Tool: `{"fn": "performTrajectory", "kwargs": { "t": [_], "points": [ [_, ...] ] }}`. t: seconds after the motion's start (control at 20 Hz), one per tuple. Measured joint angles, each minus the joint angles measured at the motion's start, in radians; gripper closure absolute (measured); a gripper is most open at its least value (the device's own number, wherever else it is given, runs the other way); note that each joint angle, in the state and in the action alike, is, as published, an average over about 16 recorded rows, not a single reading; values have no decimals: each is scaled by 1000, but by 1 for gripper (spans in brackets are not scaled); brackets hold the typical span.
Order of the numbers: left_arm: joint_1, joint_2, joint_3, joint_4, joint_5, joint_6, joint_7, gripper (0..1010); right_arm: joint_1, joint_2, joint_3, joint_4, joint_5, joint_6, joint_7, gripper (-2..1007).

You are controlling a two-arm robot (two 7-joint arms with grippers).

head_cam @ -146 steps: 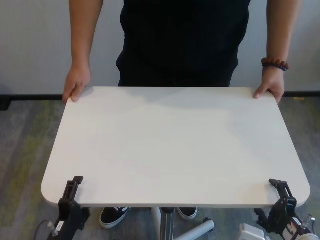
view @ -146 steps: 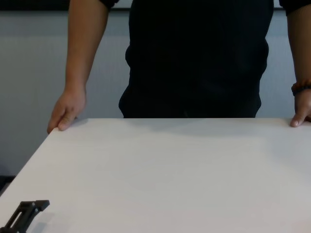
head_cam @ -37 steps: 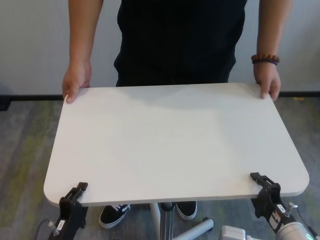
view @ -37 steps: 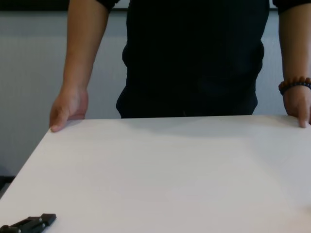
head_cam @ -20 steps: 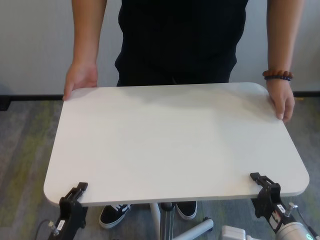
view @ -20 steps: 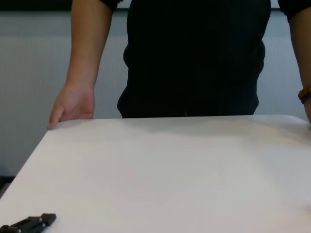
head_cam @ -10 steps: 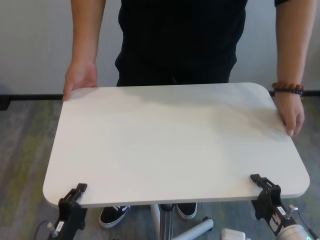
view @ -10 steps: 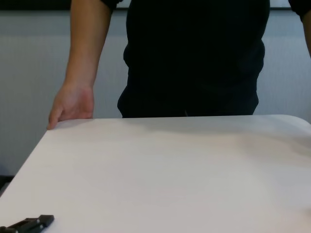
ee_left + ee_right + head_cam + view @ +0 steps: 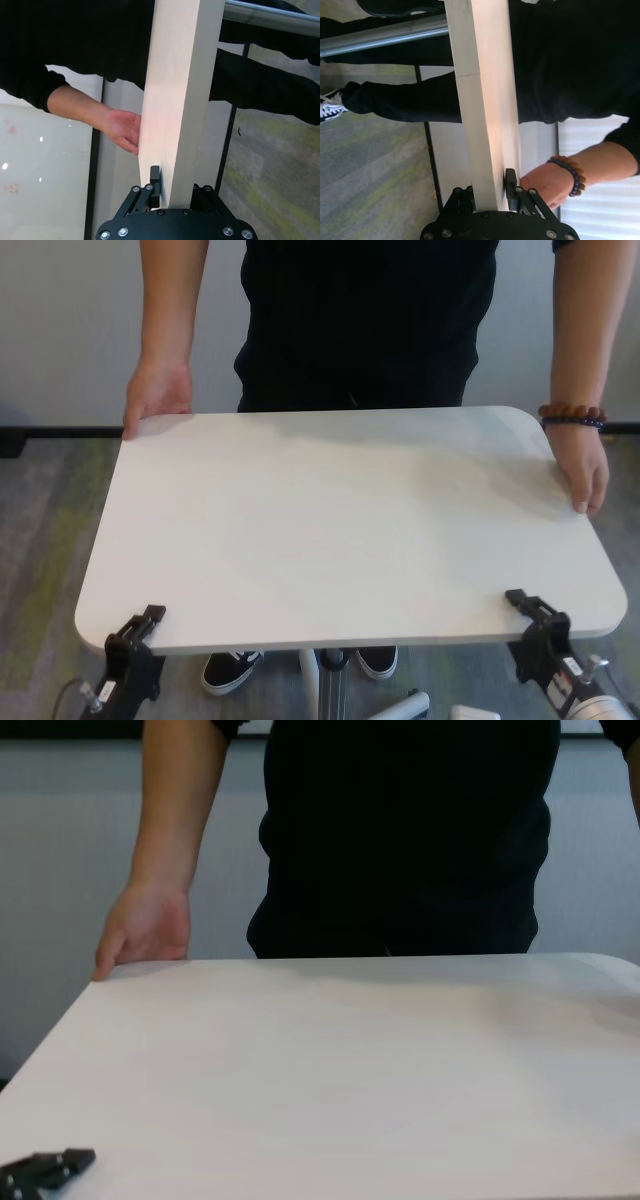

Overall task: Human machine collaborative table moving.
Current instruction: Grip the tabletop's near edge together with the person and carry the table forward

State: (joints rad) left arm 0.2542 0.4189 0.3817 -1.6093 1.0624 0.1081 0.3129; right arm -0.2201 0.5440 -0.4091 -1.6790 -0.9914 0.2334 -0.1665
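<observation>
Basically a stiff, wide, probably top-heavy counter (image 9: 340, 520) on one slim pole (image 9: 333, 690), left hand (image 9: 140, 628) and right hand (image 9: 528, 612) both pinching its near edge, person's hands (image 9: 156, 395) on the far corner and right side, best held at corners.

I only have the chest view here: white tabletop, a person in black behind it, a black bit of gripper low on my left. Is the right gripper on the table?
Observer: Yes. The right gripper is shut on the table, clamping its near edge.
Operator: And the left one?
Observer: The left gripper clamps that edge too.
Operator: Where is the person's other hand?
Observer: The hand with the beaded bracelet rests on the table's side edge, right of your view.
</observation>
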Motion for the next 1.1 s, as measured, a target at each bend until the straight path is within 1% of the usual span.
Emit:
{"fn": "performTrajectory", "kwargs": {
  "t": [0.3, 0.5, 0.8, 1.1],
  "points": [
    [12, 19, -6, -77, 6, 2, -40, 760, -29, 14, 38, -64, -4, 11, 10, 744],
    [5, 24, -5, -113, 15, 6, -58, 761, -29, 24, 59, -98, -12, 13, 28, 744],
    [-17, 28, -1, -139, 24, 4, -74, 762, -4, 33, 81, -126, -27, 3, 65, 744],
    [-44, 28, 2, -140, 23, -5, -79, 762, 41, 34, 84, -128, -52, -17, 102, 744]
  ]
}}
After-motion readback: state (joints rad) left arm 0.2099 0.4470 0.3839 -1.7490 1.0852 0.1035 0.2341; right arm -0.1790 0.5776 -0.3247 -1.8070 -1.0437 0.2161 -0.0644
